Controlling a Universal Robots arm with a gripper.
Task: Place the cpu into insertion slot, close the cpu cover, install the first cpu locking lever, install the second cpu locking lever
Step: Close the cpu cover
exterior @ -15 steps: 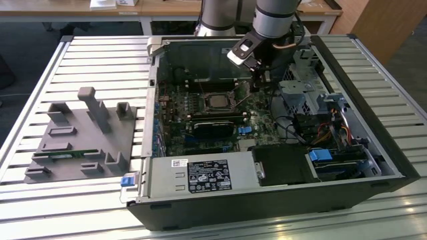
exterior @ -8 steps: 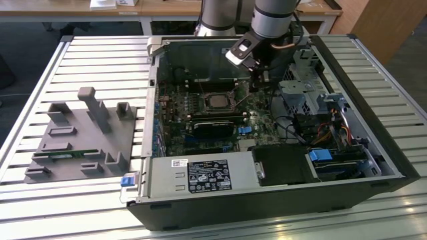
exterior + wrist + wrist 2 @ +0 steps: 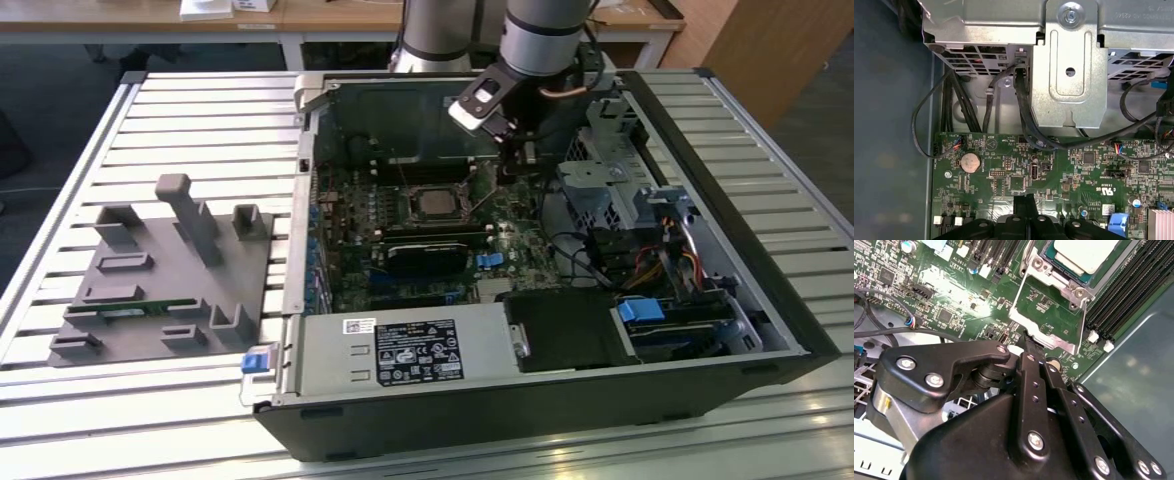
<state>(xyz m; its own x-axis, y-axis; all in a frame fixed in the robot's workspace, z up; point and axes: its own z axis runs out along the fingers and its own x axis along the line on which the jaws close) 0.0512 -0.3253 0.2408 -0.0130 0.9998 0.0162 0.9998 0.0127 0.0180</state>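
Gripper [image 3: 1028, 340] with fingers pressed together, tips against the free edge of the raised cpu cover [image 3: 1051, 338], cpu [image 3: 1086, 255] seated in the insertion slot [image 3: 1063, 280] just beyond, on motherboard [image 3: 954, 300] inside open computer case [image 3: 534, 415]

The small square cpu [image 3: 1089, 252] has a dull silver top, and the thin metal cpu cover [image 3: 1046, 337] is silver-grey. The flat printed motherboard [image 3: 1004, 165] is green with fine pale tracing. The jointed metal tool [image 3: 1026, 337] is black. The slatted metal table [image 3: 200, 110] is striped pale grey, and the moulded plastic fixture [image 3: 160, 290] on the left is plain grey.
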